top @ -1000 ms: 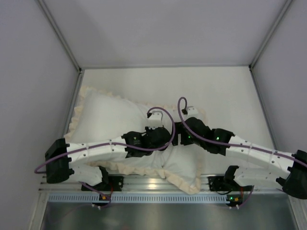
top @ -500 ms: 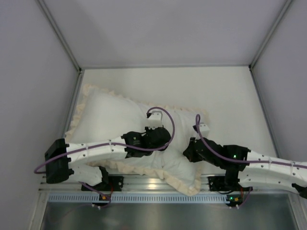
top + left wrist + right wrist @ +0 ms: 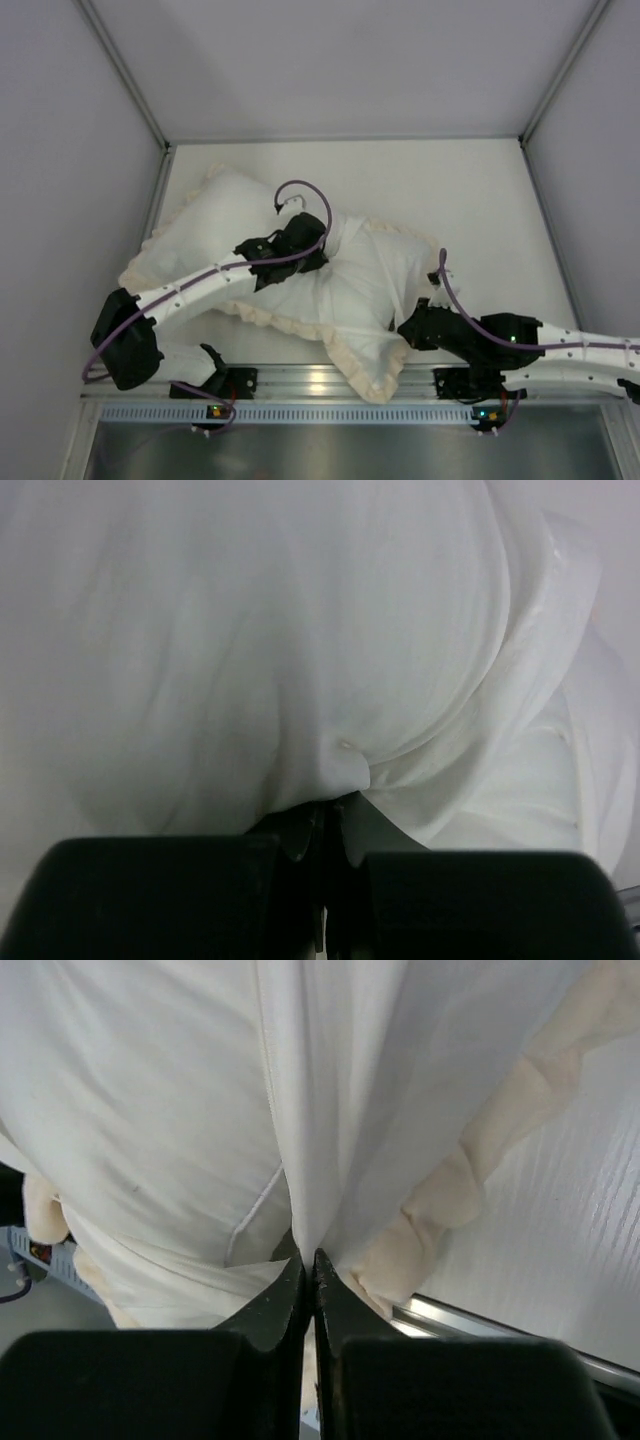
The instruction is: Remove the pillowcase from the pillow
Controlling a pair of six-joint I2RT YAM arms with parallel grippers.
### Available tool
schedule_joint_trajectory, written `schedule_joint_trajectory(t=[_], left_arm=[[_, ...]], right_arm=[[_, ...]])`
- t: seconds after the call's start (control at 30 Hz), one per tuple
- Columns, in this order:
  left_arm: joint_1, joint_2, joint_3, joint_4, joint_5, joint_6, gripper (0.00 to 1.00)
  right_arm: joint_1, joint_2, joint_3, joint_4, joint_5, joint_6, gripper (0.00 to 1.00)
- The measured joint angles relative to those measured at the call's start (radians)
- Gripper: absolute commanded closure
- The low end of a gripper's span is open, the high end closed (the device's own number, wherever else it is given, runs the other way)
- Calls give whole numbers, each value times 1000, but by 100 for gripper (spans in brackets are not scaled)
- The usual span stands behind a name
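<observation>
The pillowcase lies white face up across the left and middle of the table. It runs at a slant. Its nearest corner, edged with the cream ruffle, reaches the metal rail at the table's near edge. The case is plump along its whole length, so the pillow appears to be inside it. None of the pillow's own surface can be told apart from the white cover in any view.

The right gripper is at the near right side of the case, close to the ruffle. In the right wrist view its jaws are pressed together on a thin pinch of the white fabric, which rises taut from the fingertips, with ruffle just to the right.

Farther back, the left gripper sits on top of the case near its middle. In the left wrist view it is clamped on a small gathered nub of white cloth, and folds spread out from that nub.

The far left end of the case bulges toward the back left of the table.
</observation>
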Motion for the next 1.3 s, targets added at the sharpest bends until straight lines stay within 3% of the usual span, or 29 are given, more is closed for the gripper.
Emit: schedule_joint_trajectory(t=[0.2,0.23,0.3,0.33,0.43,0.5,0.7,0.8,0.9,1.1,1.3], left_arm=[[130,-61,2,-8,113,47,100],[157,-68,2,-13,144,66,94],[190,-69,2,-21,204,118,73],[197,-69,2,-23,229,149,46],[166,-86,2,-21,269,214,34],[69,-132,2,-25,226,254,27],[-340,-299,32,-42,82,293,25],[-447,-264,76,-51,14,279,25],[-551,-125,132,-80,-87,236,27],[-615,179,155,-196,-267,86,25],[-628,237,155,-236,-401,-40,11]], right_arm=[[14,200,-6,72,77,70,100],[15,231,-13,100,85,72,100],[17,283,-26,163,94,68,100],[18,296,-33,186,93,63,100],[18,316,-53,229,88,42,100],[19,328,-53,240,85,29,100],[20,325,-54,240,77,12,100],[20,285,-71,243,75,18,100],[23,235,-96,249,71,33,100],[24,122,-125,254,54,47,100],[24,31,-147,251,32,58,100]])
